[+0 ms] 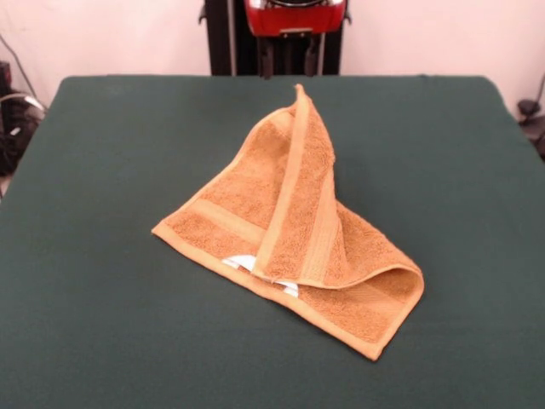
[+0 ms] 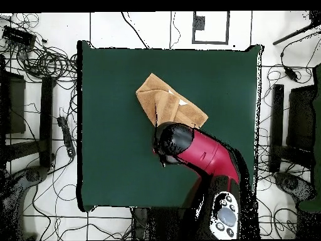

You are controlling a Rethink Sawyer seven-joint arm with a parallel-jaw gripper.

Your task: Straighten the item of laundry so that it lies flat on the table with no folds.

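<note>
Terry towel: orange-tan item of laundry [image 1: 294, 243] lies near the middle of the surface [image 1: 111, 281], folded over itself, one corner standing up in a peak toward the far edge.
Fold: a doubled flap runs from the peak down to the near hem; woven bands cross it, and a white label [image 1: 241, 262] peeks out beneath.
Arm: red and black, seen from overhead reaching across the green cloth, its head above the towel's edge nearest the base.
Claw: tips [image 1: 289, 58] hang at the top edge of the front view, clear of the towel, holding nothing; they stand wide open.
Progress: flattening not yet done, by the look of it.
Risk: a pinch taking both layers at once would likely drag the whole towel instead of opening the fold; a loose hold on the peak could let it flop back doubled.
</note>
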